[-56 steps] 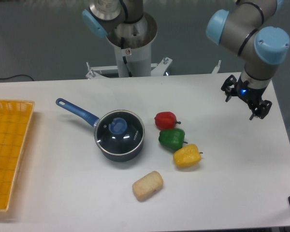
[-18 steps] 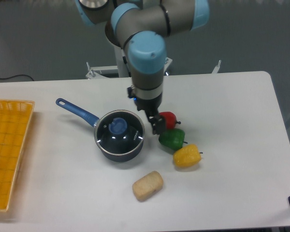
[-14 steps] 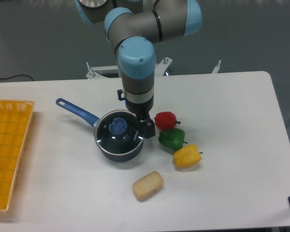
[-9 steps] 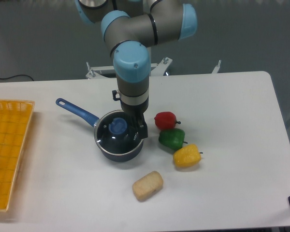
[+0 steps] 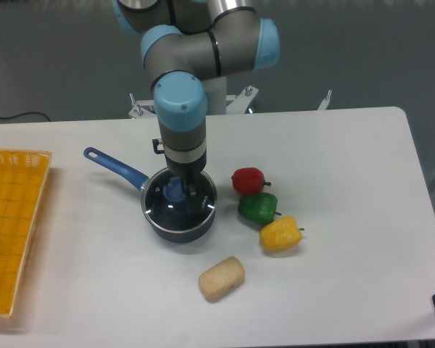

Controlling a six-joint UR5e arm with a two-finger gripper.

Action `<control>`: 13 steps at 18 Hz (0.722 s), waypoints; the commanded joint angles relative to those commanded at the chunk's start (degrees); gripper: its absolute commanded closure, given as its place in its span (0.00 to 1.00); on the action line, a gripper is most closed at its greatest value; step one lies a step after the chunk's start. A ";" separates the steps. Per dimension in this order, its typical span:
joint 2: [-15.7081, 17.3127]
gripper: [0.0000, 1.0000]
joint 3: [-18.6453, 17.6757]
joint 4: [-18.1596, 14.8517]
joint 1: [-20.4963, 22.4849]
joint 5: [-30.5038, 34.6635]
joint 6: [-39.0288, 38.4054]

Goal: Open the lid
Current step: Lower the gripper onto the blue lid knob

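No text can be read with confidence. The lid (image 5: 180,204) carries a short white printed mark on its glass, to the right of the blue centre knob (image 5: 175,191), but the letters are too small and partly covered by the arm to make out. Nothing else near the lid shows any label, number or sign.

tool (image 5: 183,190) tips perhaps hidden; basket (image 5: 14,232) cut off left
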 joint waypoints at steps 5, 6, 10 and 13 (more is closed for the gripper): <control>0.00 0.00 -1.75 0.35 -0.27 0.35 -0.09; -0.09 0.00 -2.02 0.35 -0.44 0.44 0.09; -0.09 0.00 -2.37 0.35 -0.62 0.53 0.00; -0.09 0.00 -2.37 0.35 -0.79 0.53 -0.18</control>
